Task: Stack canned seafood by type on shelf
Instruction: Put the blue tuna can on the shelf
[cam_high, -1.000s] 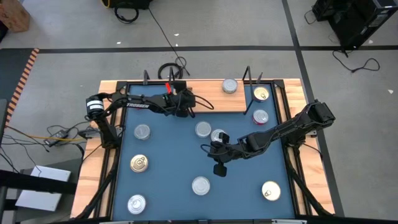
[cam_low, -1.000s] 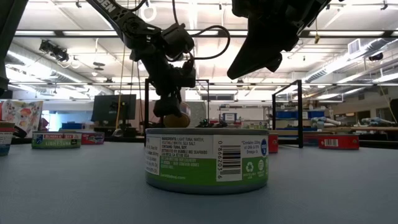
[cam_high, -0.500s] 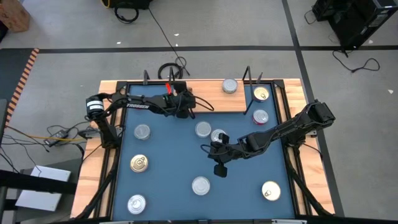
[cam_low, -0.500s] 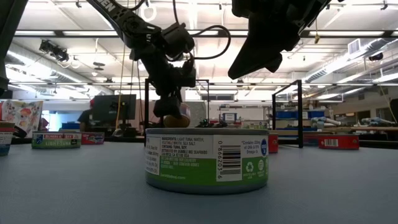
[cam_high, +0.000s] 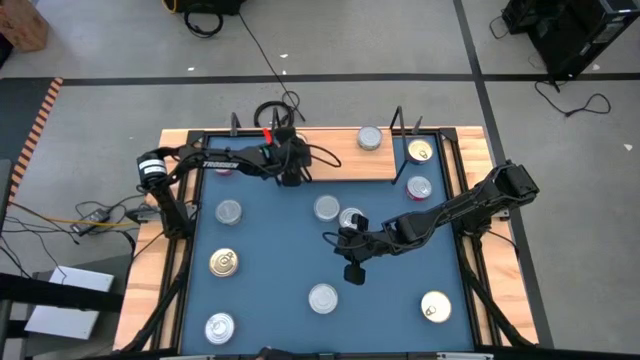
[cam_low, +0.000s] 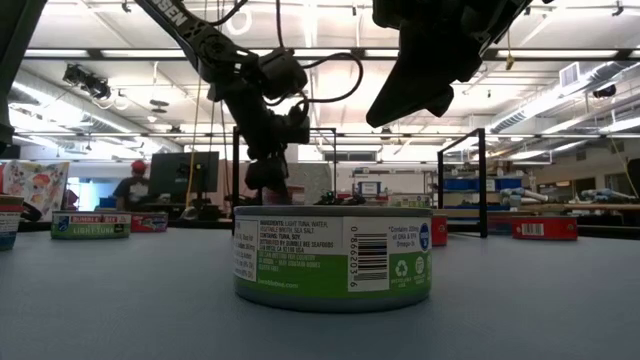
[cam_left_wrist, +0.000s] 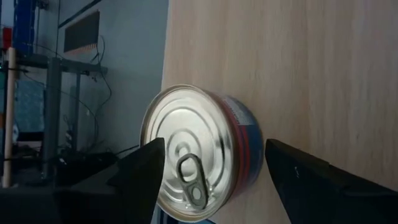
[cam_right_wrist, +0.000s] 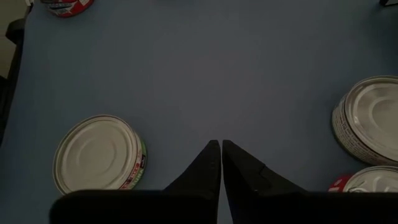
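On the light-wood shelf (cam_high: 340, 165) (cam_left_wrist: 298, 68) stands a silver-lidded tin (cam_left_wrist: 193, 152) with blue and red sides. My left gripper (cam_left_wrist: 215, 142) (cam_high: 289, 170) (cam_low: 267, 180) is open around it, fingers apart on either side, and hides it from above. A silver tin sits at the shelf's right end, and a gold one on the table just past it. Several tins lie on the blue table, among them a silver pair (cam_high: 327, 208) and a gold one (cam_high: 224, 262). My right gripper (cam_high: 352, 268) (cam_right_wrist: 221, 149) (cam_low: 385, 110) hangs shut above mid-table, holding nothing.
A green-labelled tin (cam_low: 333, 255) fills the front of the low view. Black wire uprights (cam_high: 398, 120) rise at the shelf's ends. A red-sided tin (cam_high: 419, 187) sits near the right arm. A person in a red cap (cam_low: 135, 185) is far behind the table.
My left gripper has opened wider and moved only slightly at the tin on the shelf. The right arm has not moved.
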